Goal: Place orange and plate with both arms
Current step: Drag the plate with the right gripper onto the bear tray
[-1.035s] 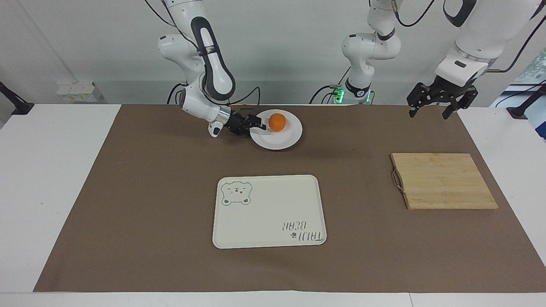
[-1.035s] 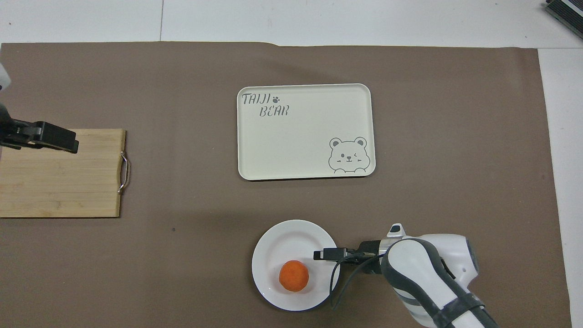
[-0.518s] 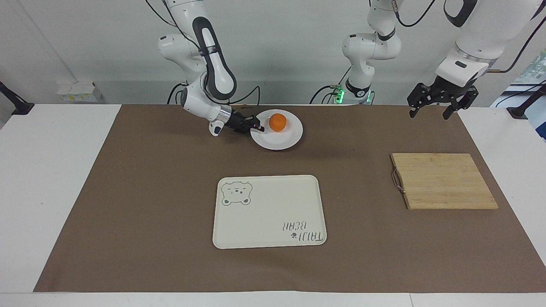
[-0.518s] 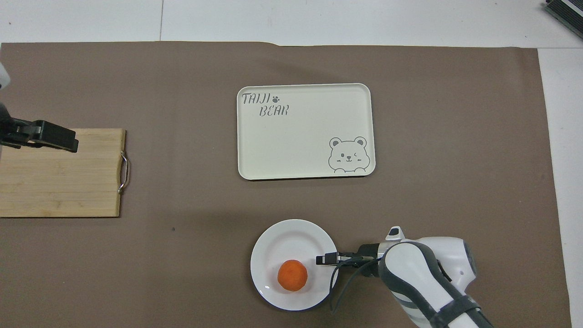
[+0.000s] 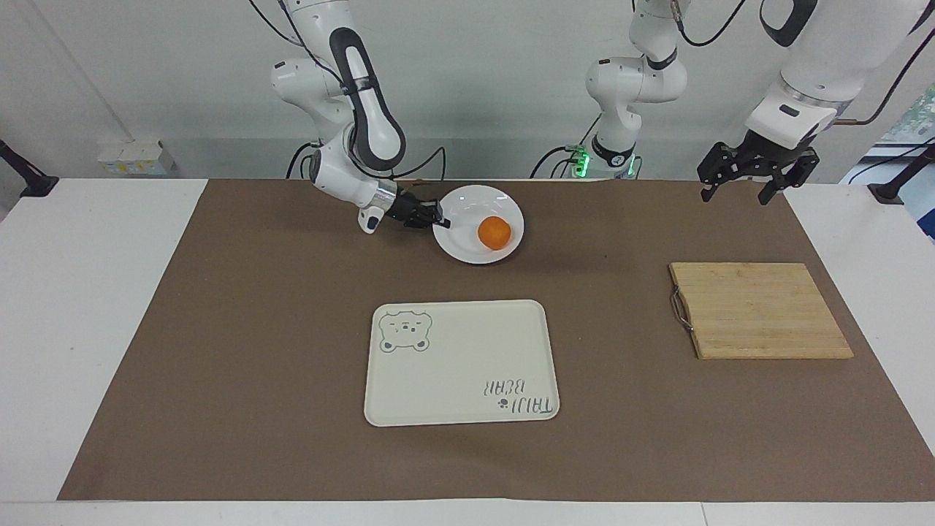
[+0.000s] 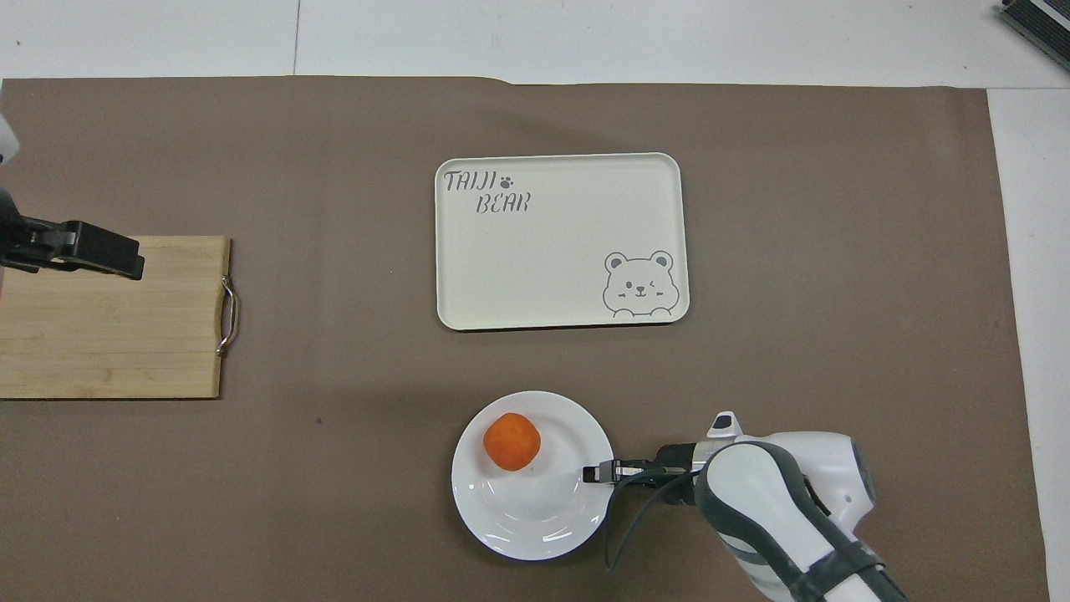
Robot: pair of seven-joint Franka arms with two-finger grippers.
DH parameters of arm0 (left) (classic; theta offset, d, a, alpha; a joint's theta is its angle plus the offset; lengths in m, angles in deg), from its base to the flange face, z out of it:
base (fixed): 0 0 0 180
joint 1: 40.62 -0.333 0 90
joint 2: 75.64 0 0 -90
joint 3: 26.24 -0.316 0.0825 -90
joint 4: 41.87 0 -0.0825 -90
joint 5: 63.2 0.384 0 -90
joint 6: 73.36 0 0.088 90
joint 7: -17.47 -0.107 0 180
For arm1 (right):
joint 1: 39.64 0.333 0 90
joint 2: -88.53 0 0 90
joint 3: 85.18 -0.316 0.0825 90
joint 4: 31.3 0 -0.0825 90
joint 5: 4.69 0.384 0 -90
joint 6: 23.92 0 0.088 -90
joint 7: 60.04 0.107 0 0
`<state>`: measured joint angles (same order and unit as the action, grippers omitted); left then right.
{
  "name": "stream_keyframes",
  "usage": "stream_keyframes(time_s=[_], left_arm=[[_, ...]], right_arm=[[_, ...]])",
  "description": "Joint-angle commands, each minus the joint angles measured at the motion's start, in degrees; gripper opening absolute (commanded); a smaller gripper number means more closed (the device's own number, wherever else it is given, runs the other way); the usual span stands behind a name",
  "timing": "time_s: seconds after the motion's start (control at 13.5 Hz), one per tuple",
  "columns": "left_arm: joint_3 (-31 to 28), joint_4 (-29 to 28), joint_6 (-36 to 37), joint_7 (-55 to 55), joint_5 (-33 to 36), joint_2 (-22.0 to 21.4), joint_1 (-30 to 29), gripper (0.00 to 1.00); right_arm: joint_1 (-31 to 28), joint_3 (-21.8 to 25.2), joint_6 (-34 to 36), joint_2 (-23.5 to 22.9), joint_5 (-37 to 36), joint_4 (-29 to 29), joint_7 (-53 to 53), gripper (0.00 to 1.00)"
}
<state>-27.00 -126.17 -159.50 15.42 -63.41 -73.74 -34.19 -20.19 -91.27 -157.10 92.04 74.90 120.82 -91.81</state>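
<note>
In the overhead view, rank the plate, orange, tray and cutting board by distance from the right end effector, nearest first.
From the right end effector:
1. Plate, gripped at its rim.
2. Orange, on the plate.
3. Tray, farther from the robots.
4. Cutting board, toward the left arm's end.

The right arm is bent low and reaches sideways, its wrist tilted about halfway between level and straight down; the right gripper (image 5: 440,220) is pinched shut on the rim of the plate (image 5: 467,248). The left arm is held raised and waiting, the left gripper (image 5: 743,184) pointed downward with fingers spread.
</note>
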Motion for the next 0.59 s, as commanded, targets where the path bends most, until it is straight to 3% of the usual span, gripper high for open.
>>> stream_keyframes(time_s=[0.0, 0.52], left_arm=[[0.58, -1.22, -0.35, 0.55, -0.5, -1.2, -0.81, 1.0], [0.58, -1.22, -0.35, 0.55, -0.5, -1.2, -0.72, 1.0]], right_arm=[[0.24, 0.2, -0.51, -1.65, 1.27, -2.43, -1.89, 0.0], [-1.08, 0.28, -0.15, -2.8, 0.57, -9.11, -5.67, 0.0]])
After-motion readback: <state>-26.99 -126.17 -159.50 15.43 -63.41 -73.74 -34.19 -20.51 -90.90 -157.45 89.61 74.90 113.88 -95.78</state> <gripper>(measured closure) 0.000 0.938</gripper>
